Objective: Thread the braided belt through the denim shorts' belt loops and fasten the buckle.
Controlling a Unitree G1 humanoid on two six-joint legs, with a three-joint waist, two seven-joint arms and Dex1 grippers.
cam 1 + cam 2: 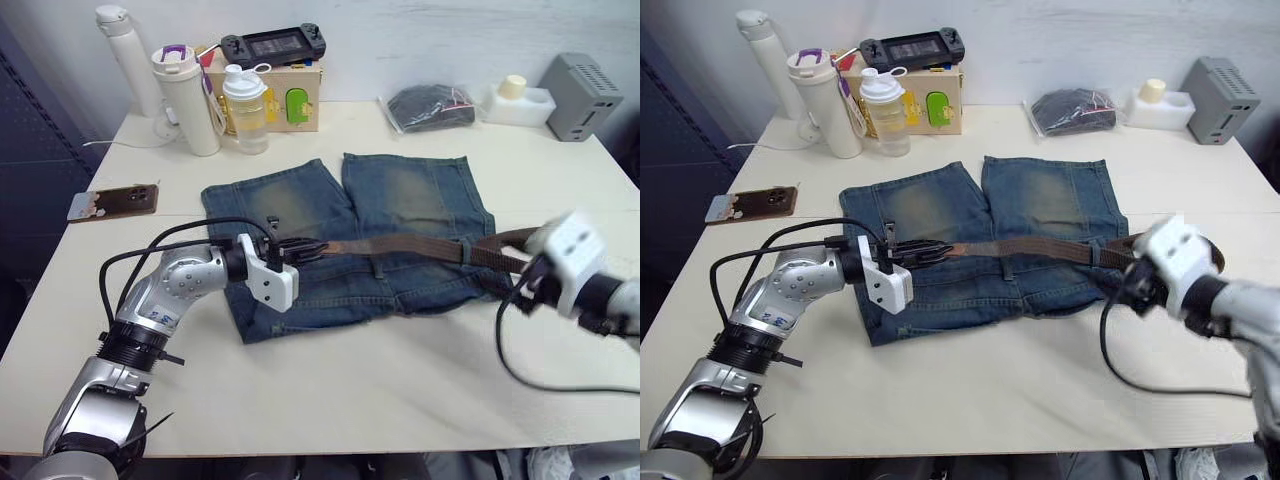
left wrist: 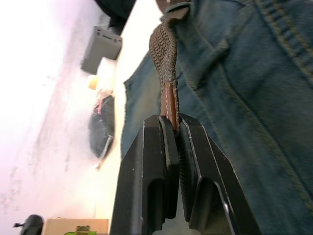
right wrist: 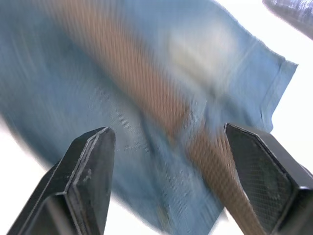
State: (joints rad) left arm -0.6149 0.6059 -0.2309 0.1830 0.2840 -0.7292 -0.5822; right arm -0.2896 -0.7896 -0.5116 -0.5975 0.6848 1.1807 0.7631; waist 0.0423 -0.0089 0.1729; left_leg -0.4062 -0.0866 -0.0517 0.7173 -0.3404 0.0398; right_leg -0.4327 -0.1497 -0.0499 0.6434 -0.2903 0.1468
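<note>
We are seeing the denim shorts (image 1: 350, 235) lying flat in the middle of the bench (image 1: 330, 390), legs pointing to the far side. The braided belt (image 1: 420, 247) is running along the waistband, passing under one of the belt loops (image 1: 379, 263), and its right part is curving off past the shorts' right edge. The left claw (image 2: 174, 128) is pinching the belt's leather tip just left of the middle of the shorts. The right claw (image 3: 166, 161) is hovering with fingers spread wide over the belt on the right.
</note>
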